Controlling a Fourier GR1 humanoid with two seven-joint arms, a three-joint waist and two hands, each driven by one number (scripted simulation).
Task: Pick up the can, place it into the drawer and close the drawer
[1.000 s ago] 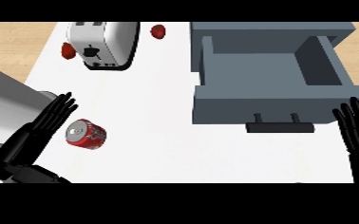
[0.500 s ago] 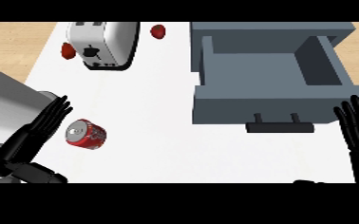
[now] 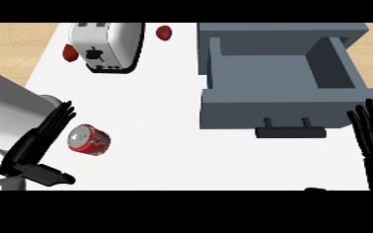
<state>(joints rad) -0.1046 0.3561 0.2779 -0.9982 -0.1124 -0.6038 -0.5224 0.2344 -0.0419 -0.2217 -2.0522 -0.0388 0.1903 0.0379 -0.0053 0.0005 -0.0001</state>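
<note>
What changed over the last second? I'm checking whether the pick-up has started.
Very little. The left hand has edged slightly closer to the can, fingers straight, not yet curled round it. The right hand has drifted slightly toward the view's right edge, open, beside the drawer. Nothing was grasped or released. The can lies in the same spot, the drawer stays open, and the toaster is unmoved.

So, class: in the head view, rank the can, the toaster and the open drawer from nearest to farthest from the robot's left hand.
Measured from the left hand:
1. Can, lying just right of its fingers.
2. Toaster, at the counter's far left.
3. Drawer, open, on the right side.
</note>
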